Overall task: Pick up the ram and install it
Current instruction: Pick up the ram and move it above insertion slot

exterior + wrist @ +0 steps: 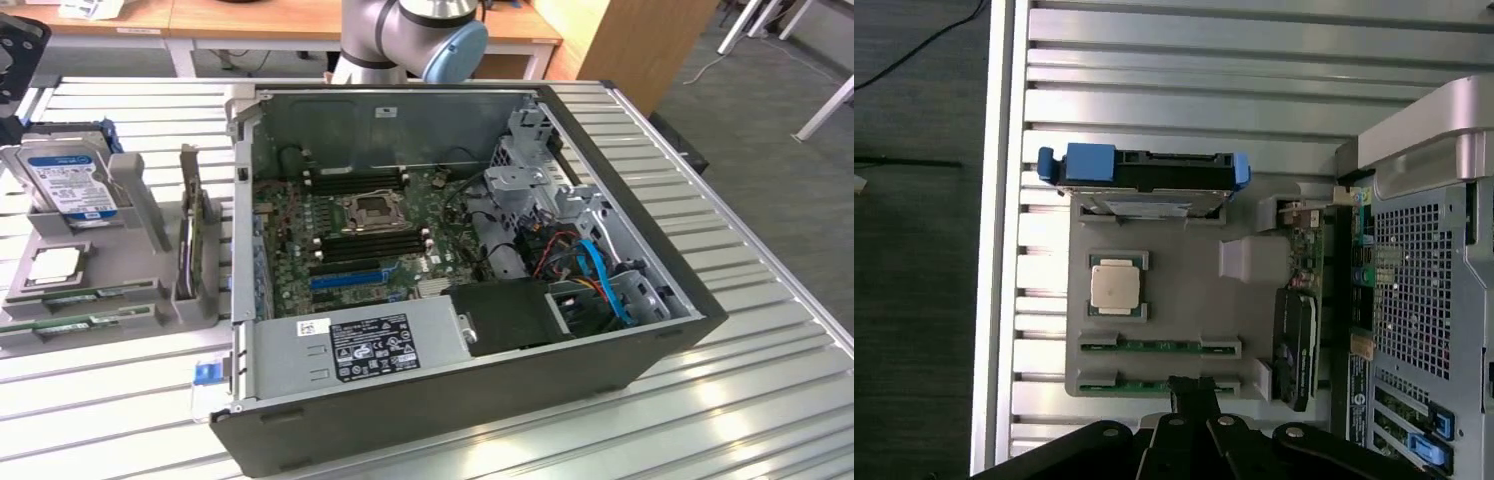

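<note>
Two rams, narrow green sticks, lie side by side in slots of a grey parts tray (1184, 300): one ram (1159, 346) and a second ram (1144, 384) beside it. In the exterior view the same rams (87, 296) (64, 326) lie at the tray's near end, at the exterior view's left. My gripper (1194, 384) is high above the tray, its black fingers shut together with nothing between them; its tips line up over the second ram. The open computer case (641, 340) shows its motherboard with black memory slots (374, 245).
The tray also holds a blue-labelled hard drive (74, 185), a silver processor (1116, 285) and an upright dark expansion card (194, 245). The case stands close beside the tray on a ribbed metal table (747, 420). The arm's base (400, 40) rises behind the case.
</note>
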### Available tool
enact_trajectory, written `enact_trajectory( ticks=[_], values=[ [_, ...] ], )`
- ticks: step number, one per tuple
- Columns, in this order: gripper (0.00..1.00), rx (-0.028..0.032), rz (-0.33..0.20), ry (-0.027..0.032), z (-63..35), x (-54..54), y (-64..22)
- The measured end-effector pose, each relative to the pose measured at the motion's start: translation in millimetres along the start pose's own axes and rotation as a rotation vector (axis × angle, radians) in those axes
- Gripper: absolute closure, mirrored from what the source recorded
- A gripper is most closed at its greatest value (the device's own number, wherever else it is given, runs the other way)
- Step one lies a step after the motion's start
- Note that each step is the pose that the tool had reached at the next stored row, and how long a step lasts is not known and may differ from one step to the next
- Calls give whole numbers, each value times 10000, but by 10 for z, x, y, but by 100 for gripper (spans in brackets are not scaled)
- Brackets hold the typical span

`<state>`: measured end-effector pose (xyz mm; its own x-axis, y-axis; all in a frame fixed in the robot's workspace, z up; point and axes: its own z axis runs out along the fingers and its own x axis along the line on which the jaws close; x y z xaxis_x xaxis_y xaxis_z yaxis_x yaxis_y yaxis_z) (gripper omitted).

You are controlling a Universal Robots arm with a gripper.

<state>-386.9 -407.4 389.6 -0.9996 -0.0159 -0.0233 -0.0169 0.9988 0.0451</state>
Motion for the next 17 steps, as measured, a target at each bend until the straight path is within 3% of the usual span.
enact_trajectory(
  ticks=[17],
  values=[
    [90, -71, -3079, 139, 6, 0, 0]
  ],
)
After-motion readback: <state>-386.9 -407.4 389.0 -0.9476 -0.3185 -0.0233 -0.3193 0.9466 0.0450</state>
